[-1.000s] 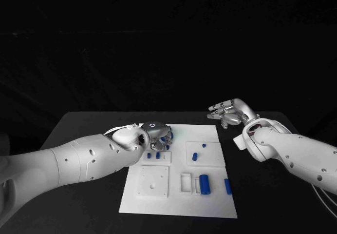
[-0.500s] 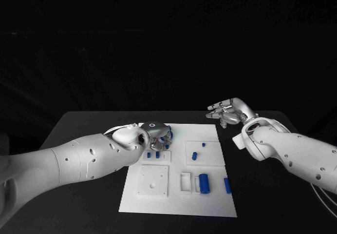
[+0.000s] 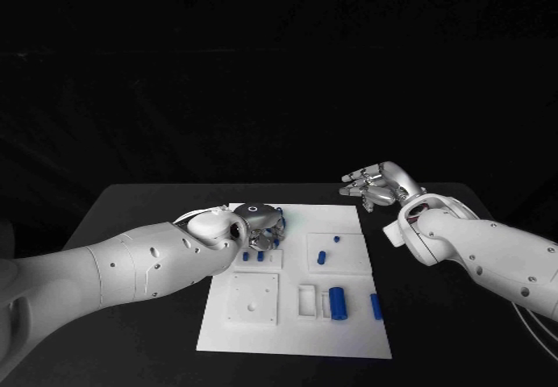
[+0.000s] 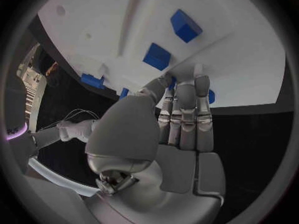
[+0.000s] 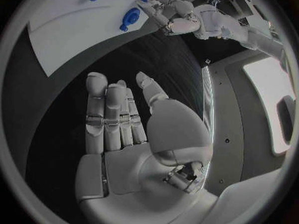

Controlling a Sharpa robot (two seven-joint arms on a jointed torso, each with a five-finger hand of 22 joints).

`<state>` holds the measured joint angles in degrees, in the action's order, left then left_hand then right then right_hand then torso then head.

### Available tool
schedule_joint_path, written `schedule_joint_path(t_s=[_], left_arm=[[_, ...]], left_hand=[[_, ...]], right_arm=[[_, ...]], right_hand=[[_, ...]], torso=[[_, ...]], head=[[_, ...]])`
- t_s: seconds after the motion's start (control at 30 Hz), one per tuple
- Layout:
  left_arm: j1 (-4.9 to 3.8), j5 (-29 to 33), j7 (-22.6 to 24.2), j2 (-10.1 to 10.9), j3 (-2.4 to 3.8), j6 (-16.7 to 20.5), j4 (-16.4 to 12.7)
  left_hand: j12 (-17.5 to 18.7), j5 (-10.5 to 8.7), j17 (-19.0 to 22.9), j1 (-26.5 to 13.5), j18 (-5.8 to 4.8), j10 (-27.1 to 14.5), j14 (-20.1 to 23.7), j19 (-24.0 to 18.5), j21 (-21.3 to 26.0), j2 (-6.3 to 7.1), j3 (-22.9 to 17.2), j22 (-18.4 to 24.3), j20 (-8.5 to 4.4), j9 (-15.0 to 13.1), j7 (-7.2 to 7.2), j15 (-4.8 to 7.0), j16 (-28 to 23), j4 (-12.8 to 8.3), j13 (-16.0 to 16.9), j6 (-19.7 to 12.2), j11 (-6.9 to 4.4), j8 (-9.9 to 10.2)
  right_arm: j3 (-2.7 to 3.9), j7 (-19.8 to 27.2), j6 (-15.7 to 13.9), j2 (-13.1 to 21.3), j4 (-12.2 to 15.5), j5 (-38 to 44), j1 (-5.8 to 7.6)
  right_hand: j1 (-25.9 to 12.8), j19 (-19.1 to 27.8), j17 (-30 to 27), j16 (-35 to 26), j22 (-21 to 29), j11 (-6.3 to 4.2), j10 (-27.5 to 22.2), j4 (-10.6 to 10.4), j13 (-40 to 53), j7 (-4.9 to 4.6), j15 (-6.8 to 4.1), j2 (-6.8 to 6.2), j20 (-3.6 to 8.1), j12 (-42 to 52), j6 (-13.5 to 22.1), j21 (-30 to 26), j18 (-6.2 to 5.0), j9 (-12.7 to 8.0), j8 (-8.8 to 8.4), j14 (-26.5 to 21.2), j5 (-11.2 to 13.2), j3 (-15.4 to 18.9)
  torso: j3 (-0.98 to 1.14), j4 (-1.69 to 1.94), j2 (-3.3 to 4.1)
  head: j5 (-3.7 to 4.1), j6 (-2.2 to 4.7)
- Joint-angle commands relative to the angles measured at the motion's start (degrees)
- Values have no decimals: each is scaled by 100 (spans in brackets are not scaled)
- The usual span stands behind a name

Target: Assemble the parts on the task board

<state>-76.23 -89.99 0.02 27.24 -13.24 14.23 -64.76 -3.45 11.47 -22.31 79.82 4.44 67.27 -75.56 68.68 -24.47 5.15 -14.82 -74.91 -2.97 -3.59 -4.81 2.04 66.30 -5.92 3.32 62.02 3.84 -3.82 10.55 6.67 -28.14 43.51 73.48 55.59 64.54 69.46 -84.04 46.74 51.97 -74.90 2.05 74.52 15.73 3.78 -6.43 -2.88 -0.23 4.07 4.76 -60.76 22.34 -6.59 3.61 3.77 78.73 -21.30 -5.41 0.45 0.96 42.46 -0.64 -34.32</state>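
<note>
Counter (image 3: 139, 210): black; it carries one white task board (image 3: 349, 322), which lies lengthwise in front of me.
Near end of the board: a square raised plate (image 3: 252, 300) with a small hole in its middle, bare of parts; beside it an open rectangular frame (image 3: 307, 301); right of it a second, narrower frame; touching that second frame's right side, one large blue cylinder (image 3: 339, 302) lying lengthwise; further right, one slim blue bar (image 3: 376, 306) near the board's right edge.
Middle of the board: two short blue pegs (image 3: 252, 256) standing side by side in a raised block just beside my left hand; on the square raised plate to their right, one blue peg (image 3: 322, 259) and, beyond it, one smaller blue stud (image 3: 337, 239).
Count of blue parts clear of my hands: six in the head view.
My left hand (image 3: 258, 219): low over the far left part of the board, fingers (image 4: 186, 109) held together and straight, tips down on the white surface among blue pieces; a blue piece (image 4: 210, 95) shows at the tips, but I cannot tell whether I grip it.
My right hand (image 3: 378, 186): raised over the bare counter past the board's far right corner, well apart from the parts, fingers (image 5: 109, 114) together and holding nothing.
</note>
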Motion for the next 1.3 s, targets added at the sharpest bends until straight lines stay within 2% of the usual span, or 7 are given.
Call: schedule_joint_path(t_s=[0.03,0.3,0.5,0.73,1.03,1.17,1.3], left_arm=[[30,14,0,-25,-4,-158,13],[42,-5,-86,-24,-4,-296,48],[43,-11,-101,-24,-4,-305,51],[45,0,-32,-4,-4,-75,25],[46,169,33,89,8,352,-83],[47,286,59,145,55,481,-164],[46,429,58,227,179,515,-280]], left_hand=[[19,2,-15,80,99,116,-40,59,2,-58,-89,-129,-5,0,-74,1,46,7,-5,137,-26,20],[17,13,-13,167,148,296,-93,38,-108,-177,-134,-133,17,3,-125,-24,44,-18,-3,316,-42,28],[14,26,-11,218,171,486,-149,45,-188,-278,-94,-133,12,-3,-95,-10,37,-42,-1,482,-89,19],[15,43,-18,240,161,680,-257,85,-266,-395,51,-126,-24,-4,-55,29,25,-84,1,690,-150,24],[15,132,-24,253,178,689,-338,111,-324,-447,75,-126,-37,-3,-62,37,-34,-185,1,689,-147,25],[15,137,-31,239,185,679,-362,116,-346,-450,56,-125,-38,-2,-64,38,-56,-214,1,678,-144,25],[16,138,-38,229,188,672,-371,116,-357,-448,45,-123,-39,-2,-65,39,-68,-230,0,673,-141,27]], right_arm=[[3,68,80,-6,15,50,-2],[3,68,82,0,29,50,-2],[3,70,81,1,39,50,-2],[3,76,75,-3,46,50,-2],[4,79,77,-10,37,50,-2],[4,80,82,-13,28,50,-2],[4,81,84,-14,19,50,-3]], right_hand=[[-37,-234,-5,15,-135,38,3,-22,-7,-33,43,11,-43,-23,-14,-23,-132,-2,-20,5,-17,-20],[-45,-232,-9,18,-134,37,5,-25,-7,-32,43,14,-42,-24,-20,-29,-132,-2,-21,3,-20,-19],[-47,-232,-13,19,-135,35,11,-24,-7,-29,43,19,-42,-23,-31,-29,-131,-2,-20,0,-21,-23],[-47,-232,-16,21,-137,33,14,-22,-7,-26,41,22,-41,-24,-41,-23,-129,-2,-21,-1,-23,-28],[-44,-233,-20,23,-138,31,18,-17,-6,-24,39,27,-39,-23,-51,-23,-128,-2,-21,-2,-23,-38],[-44,-233,-20,23,-138,31,18,-17,-6,-24,39,27,-39,-23,-51,-23,-128,-2,-21,-2,-23,-38],[-44,-232,-24,27,-139,30,20,-8,-7,-22,39,26,-38,-25,-61,-29,-128,-2,-21,-2,-23,-54]], torso=[[0,-2,0],[2,3,-3],[1,2,-2],[-4,4,-1],[-6,3,-4],[-5,3,-4],[1,5,-6]], head=[[11,-5],[8,-13],[9,-12],[8,16],[-2,41],[-2,49],[-3,66]])
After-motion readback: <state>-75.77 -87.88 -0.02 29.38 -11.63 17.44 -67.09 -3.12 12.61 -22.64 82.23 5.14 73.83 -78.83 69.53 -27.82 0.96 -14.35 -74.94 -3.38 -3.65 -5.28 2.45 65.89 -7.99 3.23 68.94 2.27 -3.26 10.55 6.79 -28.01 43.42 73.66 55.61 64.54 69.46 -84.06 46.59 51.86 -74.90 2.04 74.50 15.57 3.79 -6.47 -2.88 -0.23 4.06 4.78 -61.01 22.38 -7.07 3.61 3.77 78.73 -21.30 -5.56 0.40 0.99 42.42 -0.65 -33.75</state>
